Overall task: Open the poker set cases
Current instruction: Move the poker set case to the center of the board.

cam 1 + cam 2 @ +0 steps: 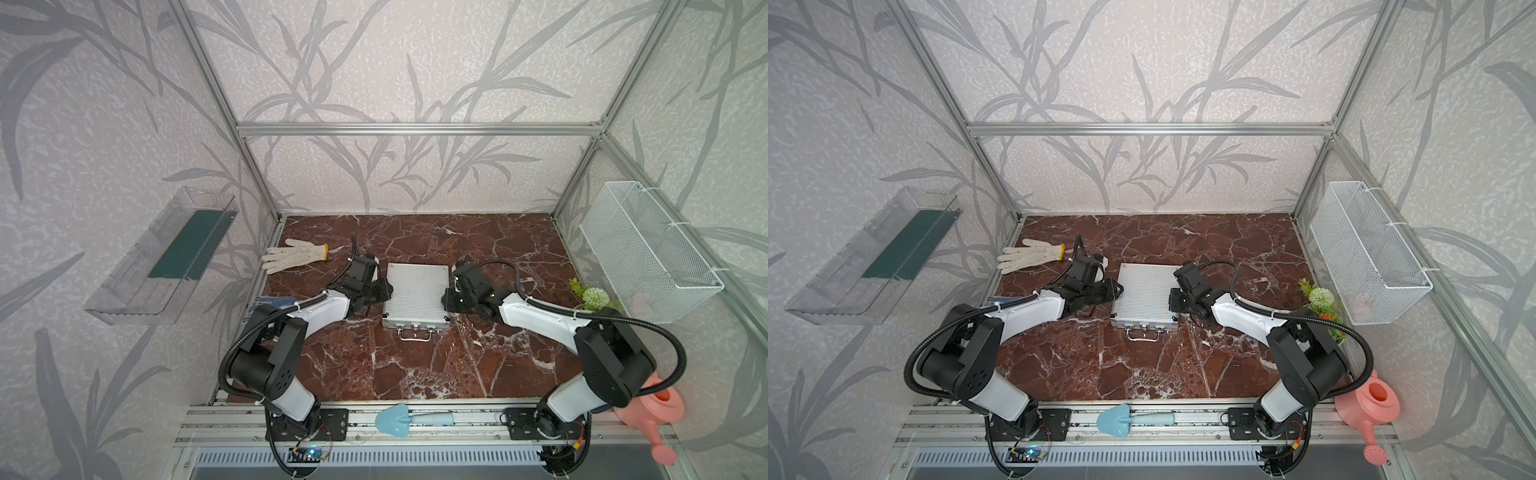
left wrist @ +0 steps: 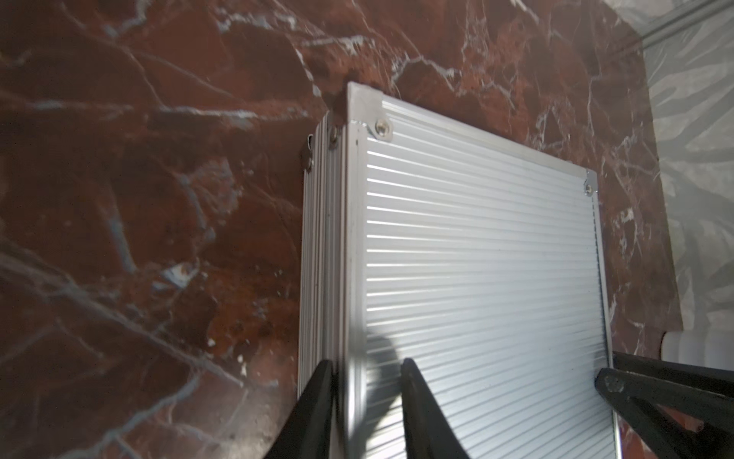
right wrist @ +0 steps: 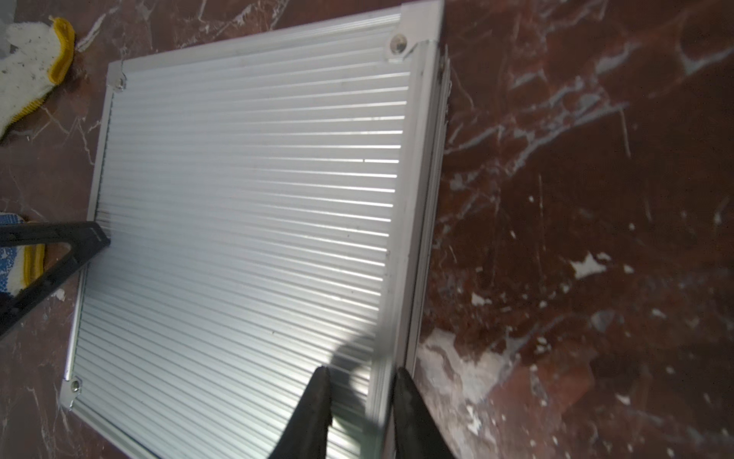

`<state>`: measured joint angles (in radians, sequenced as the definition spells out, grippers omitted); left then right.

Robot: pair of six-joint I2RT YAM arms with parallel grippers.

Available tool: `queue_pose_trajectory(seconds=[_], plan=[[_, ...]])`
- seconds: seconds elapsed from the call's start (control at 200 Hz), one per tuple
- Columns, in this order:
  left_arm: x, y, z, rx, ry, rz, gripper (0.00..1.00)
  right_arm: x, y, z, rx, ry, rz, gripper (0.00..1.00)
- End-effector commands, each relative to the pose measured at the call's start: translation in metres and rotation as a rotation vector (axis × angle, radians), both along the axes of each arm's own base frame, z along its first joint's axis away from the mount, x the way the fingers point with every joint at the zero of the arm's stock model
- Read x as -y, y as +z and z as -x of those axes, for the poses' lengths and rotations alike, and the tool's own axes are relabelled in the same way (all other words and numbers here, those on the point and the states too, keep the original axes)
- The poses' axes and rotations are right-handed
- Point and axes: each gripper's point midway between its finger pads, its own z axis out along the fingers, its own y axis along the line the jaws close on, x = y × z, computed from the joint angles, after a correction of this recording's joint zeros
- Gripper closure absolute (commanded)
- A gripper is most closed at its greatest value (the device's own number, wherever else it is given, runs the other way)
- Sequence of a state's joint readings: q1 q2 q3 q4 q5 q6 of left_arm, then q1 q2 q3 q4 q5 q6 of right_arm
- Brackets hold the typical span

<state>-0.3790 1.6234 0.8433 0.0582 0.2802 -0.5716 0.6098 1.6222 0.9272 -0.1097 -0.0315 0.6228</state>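
Glove (image 1: 293, 254): white, on the surface (image 1: 415, 374) at far left, well apart from the case; we leave it alone.
Left arm (image 1: 328, 305): reaches in to the case's left edge.
Left jaws: in the left wrist view we see them clenched astride that edge, one finger (image 2: 317, 405) against the side wall and its mate on the ribbed lid.
Case (image 1: 417, 295): silver, lying flat mid-surface between both arms, lid shut, handle (image 1: 414, 335) toward the robot's base.
Front wall: there are small fittings beside the handle, which we take for latches; they are too small to tell whether they are sprung.
Right arm (image 1: 528, 318): meets the case's right edge.
Right jaws: grasping that edge likewise in the right wrist view, one finger (image 3: 313, 409) on the lid, the other down the side wall.
Handling: we judge it stiff and weighty if loaded. The smooth metal could slip from narrow fingers, and the shallow ribs offer little bite.
Where to hold: we would steady the base by its side walls and release the latches first. Then we would raise the lid by its front rim near the handle.
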Motion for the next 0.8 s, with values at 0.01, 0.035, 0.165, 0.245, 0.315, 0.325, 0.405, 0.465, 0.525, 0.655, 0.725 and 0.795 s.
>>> queue_pose_trajectory(seconds=[0.01, 0.035, 0.165, 0.245, 0.315, 0.325, 0.405, 0.465, 0.525, 0.655, 0.725, 0.795], plan=[[0.003, -0.005, -0.018, 0.017, -0.051, 0.031, 0.7, -0.017, -0.009, -0.029, 0.048, 0.058, 0.003, 0.73], [0.002, -0.003, -0.026, 0.024, -0.052, 0.02, 0.7, -0.02, -0.01, -0.034, 0.055, 0.066, 0.003, 0.73], [0.0, -0.006, -0.056, 0.019, -0.067, -0.062, 0.71, -0.03, -0.011, -0.063, 0.081, 0.077, -0.001, 0.73], [0.001, -0.007, -0.074, 0.023, -0.06, -0.042, 0.71, -0.029, -0.015, -0.083, 0.07, 0.043, -0.021, 0.73], [0.004, -0.008, -0.087, 0.023, -0.06, -0.025, 0.7, -0.026, -0.016, -0.095, 0.07, 0.01, -0.032, 0.73], [0.003, -0.009, -0.088, 0.022, -0.058, -0.026, 0.7, -0.025, -0.016, -0.097, 0.073, 0.005, -0.033, 0.73], [0.003, -0.01, -0.093, 0.022, -0.058, -0.03, 0.7, -0.022, -0.016, -0.106, 0.087, -0.009, -0.025, 0.72], [0.001, -0.012, -0.092, 0.024, -0.051, -0.037, 0.69, -0.02, -0.017, -0.111, 0.092, -0.004, -0.025, 0.72], [-0.004, -0.014, -0.09, 0.018, -0.041, -0.048, 0.69, -0.02, -0.019, -0.117, 0.089, 0.009, -0.032, 0.72], [-0.015, -0.014, -0.087, 0.016, -0.022, -0.056, 0.65, -0.02, -0.018, -0.128, 0.091, 0.037, -0.038, 0.7], [-0.018, -0.008, -0.086, 0.023, -0.018, -0.053, 0.61, -0.02, -0.014, -0.131, 0.103, 0.042, -0.032, 0.69], [-0.021, 0.0, -0.085, 0.037, -0.014, -0.058, 0.56, -0.02, -0.009, -0.131, 0.111, 0.043, -0.033, 0.68]])
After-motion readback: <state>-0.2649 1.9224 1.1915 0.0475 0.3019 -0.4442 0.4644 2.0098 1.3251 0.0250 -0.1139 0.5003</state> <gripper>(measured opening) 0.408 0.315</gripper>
